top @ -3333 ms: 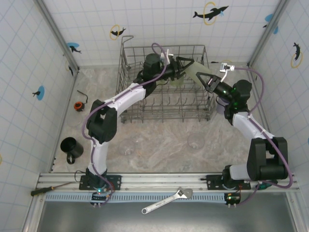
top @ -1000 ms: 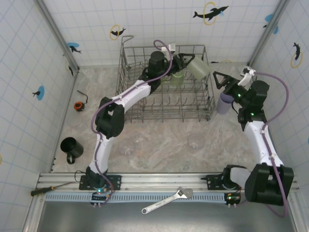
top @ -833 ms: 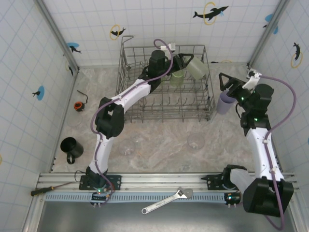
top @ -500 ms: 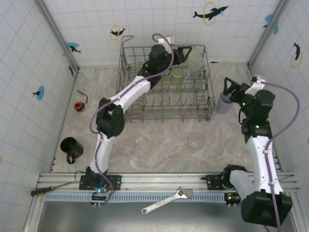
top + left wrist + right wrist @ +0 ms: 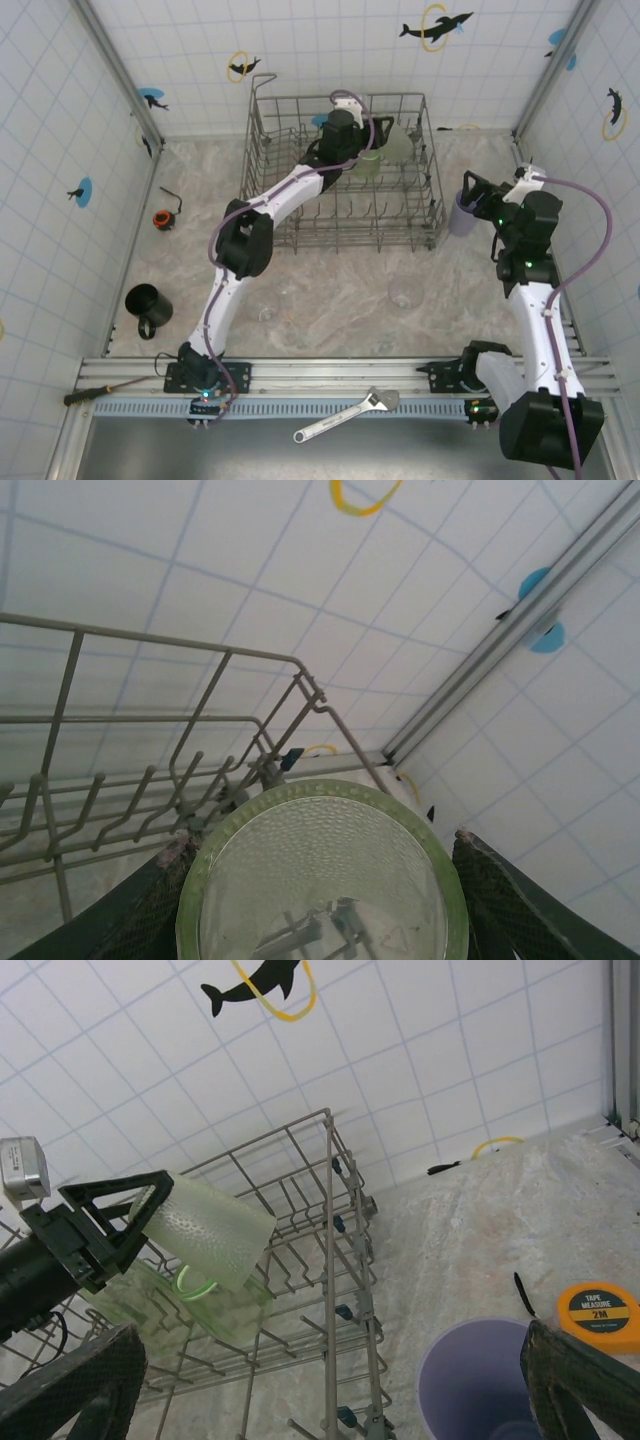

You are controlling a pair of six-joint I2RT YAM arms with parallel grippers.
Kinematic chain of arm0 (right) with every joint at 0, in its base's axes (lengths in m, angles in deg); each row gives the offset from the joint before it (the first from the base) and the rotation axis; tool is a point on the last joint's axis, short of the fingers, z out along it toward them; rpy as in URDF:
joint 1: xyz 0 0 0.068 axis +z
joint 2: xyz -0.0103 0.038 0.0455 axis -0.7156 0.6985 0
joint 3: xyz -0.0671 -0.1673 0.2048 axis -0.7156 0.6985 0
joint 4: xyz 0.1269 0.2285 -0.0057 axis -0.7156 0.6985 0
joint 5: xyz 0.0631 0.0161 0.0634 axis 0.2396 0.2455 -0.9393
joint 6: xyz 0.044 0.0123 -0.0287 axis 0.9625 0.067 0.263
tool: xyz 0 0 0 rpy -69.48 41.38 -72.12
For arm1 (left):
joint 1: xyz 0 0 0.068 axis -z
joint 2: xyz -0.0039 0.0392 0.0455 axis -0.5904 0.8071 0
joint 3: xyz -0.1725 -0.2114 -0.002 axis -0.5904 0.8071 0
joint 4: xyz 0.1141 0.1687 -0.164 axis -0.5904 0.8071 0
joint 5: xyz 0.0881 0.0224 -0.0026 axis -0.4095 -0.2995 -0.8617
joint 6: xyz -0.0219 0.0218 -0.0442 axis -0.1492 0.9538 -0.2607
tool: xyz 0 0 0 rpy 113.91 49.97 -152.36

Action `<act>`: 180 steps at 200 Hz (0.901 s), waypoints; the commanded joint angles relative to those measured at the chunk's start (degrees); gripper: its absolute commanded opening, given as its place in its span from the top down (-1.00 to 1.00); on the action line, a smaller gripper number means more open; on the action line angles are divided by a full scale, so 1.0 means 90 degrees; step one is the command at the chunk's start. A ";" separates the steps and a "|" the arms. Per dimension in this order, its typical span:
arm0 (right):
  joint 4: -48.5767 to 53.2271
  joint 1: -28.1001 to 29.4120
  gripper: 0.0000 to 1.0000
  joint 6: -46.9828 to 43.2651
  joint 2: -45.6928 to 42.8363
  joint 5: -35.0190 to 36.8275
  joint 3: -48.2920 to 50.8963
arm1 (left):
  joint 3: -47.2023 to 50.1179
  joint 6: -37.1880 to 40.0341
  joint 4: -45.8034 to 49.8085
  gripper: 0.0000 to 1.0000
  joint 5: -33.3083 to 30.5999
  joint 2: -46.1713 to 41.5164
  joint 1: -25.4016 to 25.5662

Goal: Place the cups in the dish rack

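The grey wire dish rack (image 5: 262,160) stands at the back of the table. My left gripper (image 5: 388,140) is shut on a translucent green cup (image 5: 399,147), held tilted over the rack's back right corner. In the left wrist view that cup (image 5: 320,880) sits between both fingers (image 5: 150,910). A second green cup (image 5: 365,163) lies in the rack just below it. A lavender cup (image 5: 460,215) stands on the table outside the rack's right wall. My right gripper (image 5: 468,197) is open right over it; the lavender cup (image 5: 480,1380) shows near the right finger (image 5: 590,1380).
A black mug (image 5: 148,308) stands at the near left. A clear cup (image 5: 405,292) stands in front of the rack, and another faint one (image 5: 268,303) left of it. A yellow tape measure (image 5: 597,1310) lies right of the lavender cup. A wrench (image 5: 345,415) lies on the near rail.
The left gripper has turned and carried the green cup a little back and down over the rack. The right arm has swung right and brought its open gripper onto the lavender cup.
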 commanded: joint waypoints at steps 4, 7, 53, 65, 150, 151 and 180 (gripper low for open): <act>-0.0308 -0.0034 -0.99 -0.0117 -0.0008 0.0049 0.0207 | -0.0372 0.0475 -0.0287 1.00 -0.0170 0.0103 0.0106; -0.0308 -0.0032 -0.99 -0.0119 -0.0008 0.0050 0.0213 | -0.0372 0.0494 -0.0307 1.00 -0.0183 0.0117 0.0115; -0.0341 -0.0022 -0.99 -0.0172 -0.0047 0.0059 0.0270 | -0.0410 0.0706 -0.0540 1.00 -0.0273 0.0269 0.0231; -0.0360 -0.0014 -0.99 -0.0181 -0.0047 0.0060 0.0282 | -0.0425 0.0733 -0.0587 1.00 -0.0282 0.0304 0.0250; -0.0454 0.0075 -0.99 -0.0245 -0.0081 0.0038 0.0379 | -0.0557 0.1312 -0.0726 1.00 -0.0836 0.0737 0.0313; -0.0452 0.0075 -0.99 -0.0242 -0.0083 0.0039 0.0379 | -0.0557 0.1312 -0.0728 1.00 -0.0836 0.0748 0.0313; -0.0450 0.0100 -0.99 -0.0303 -0.0115 0.0087 0.0387 | -0.0557 0.1255 -0.0928 1.00 -0.0797 0.0851 0.0313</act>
